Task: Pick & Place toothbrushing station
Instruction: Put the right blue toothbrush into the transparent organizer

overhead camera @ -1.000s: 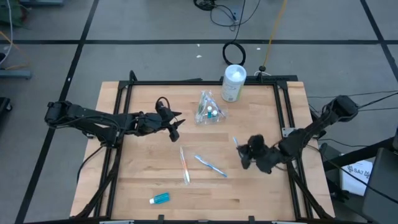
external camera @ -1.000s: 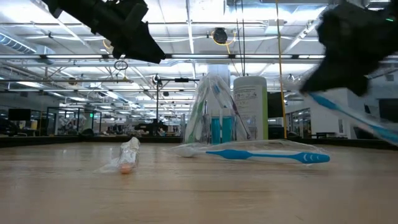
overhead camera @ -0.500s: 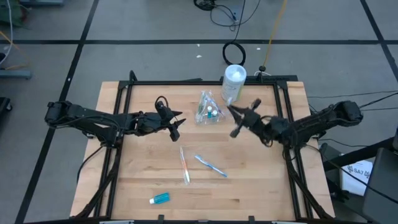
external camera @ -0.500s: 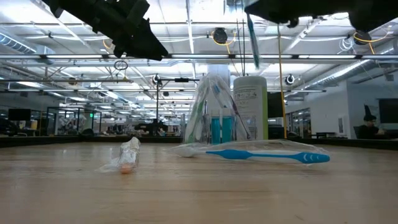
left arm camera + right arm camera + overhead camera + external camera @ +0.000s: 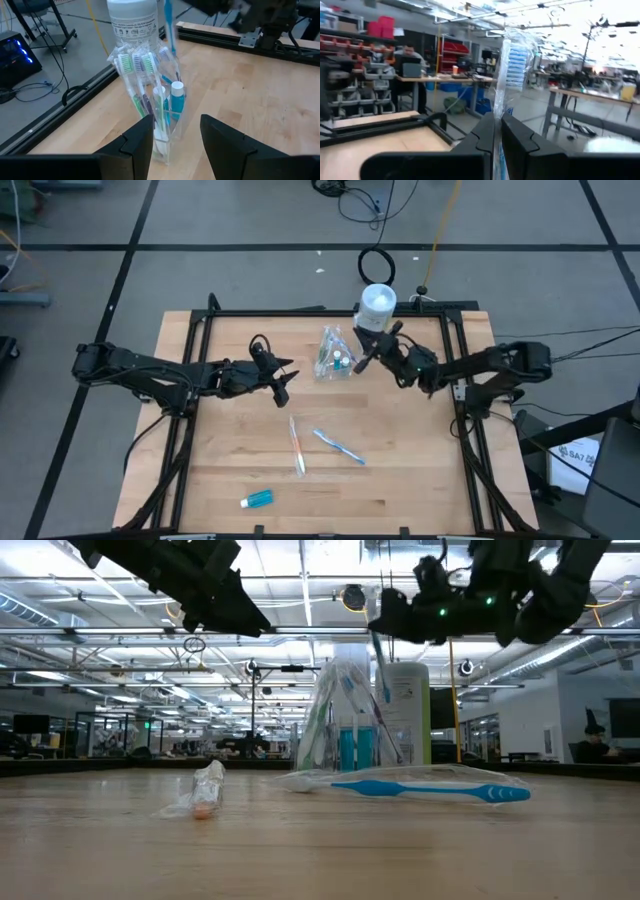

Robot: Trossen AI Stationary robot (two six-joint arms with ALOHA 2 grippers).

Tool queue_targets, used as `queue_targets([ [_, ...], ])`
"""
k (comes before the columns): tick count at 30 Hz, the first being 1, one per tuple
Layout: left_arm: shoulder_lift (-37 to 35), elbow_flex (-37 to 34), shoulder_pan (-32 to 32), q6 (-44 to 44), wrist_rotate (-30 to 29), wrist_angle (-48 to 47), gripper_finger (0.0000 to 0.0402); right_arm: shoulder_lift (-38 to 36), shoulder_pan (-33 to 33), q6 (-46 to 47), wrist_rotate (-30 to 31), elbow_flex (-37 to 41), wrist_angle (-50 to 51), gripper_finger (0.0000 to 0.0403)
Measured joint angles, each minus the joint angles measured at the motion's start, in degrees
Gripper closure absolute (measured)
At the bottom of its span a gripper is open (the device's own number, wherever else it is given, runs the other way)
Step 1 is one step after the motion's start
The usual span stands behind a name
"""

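**Wrapped brush held upright beside the bag**

The right claw point(image 5: 372, 352) is closed on a wrapped blue toothbrush point(image 5: 512, 65), pinched just below its head, head end up, long axis near upright. In the low view the brush point(image 5: 381, 665) hangs off the surface with a slight tilt, just in front of the white canister point(image 5: 403, 710). From above, this claw sits between the canister point(image 5: 376, 308) and the clear bag point(image 5: 336, 352), close to both at the far edge of the surface point(image 5: 420, 470).

The bag point(image 5: 150, 95) stands upright, and the toothbrushes in it stand heads up next to two blue tubes point(image 5: 176, 100).

The left claw point(image 5: 285, 383) hovers above the surface on the bag's other side, fingers point(image 5: 137, 142) parted, holding nothing, aimed at the bag.

Nearer the middle of the surface lie two more wrapped brushes: an orange one point(image 5: 297, 445) running near to far, and a blue one point(image 5: 340, 447) lying at a slant, both flat, close but apart. A blue tube point(image 5: 258, 499) lies alone at the near edge, well apart from the rest. A coiled black cable point(image 5: 377, 265) lies on the floor beyond the canister.
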State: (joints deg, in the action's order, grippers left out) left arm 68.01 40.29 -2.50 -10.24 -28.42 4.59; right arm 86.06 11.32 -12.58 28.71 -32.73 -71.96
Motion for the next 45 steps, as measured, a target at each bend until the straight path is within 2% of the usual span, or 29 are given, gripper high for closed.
queue_targets([
  [6,0.0,0.0,-0.2,0.0,0.0,-0.2,0.0231,5.5,1.9,6.7,2.6,0.0,0.1,0.0392],
  [11,0.0,0.0,-0.2,0.0,0.0,-1.1,0.0231,9.0,1.2,7.0,7.3,0.0,0.3,0.0392],
  [22,0.0,0.0,-0.2,0.0,0.0,-2.0,0.0231,13.4,1.2,16.3,7.5,0.0,5.2,0.0389],
  [27,0.0,0.0,-0.2,-0.1,0.0,-2.1,0.0231,13.4,1.0,16.6,7.5,-0.1,9.5,0.0389],
  [40,0.0,0.0,-0.2,-0.6,0.1,-2.1,0.0231,13.5,-0.6,13.5,7.5,0.0,10.1,0.0386],
  [45,0.0,0.0,-0.2,-1.0,0.1,-2.0,0.0231,12.2,-0.6,13.3,7.5,0.1,9.9,0.0360],
])
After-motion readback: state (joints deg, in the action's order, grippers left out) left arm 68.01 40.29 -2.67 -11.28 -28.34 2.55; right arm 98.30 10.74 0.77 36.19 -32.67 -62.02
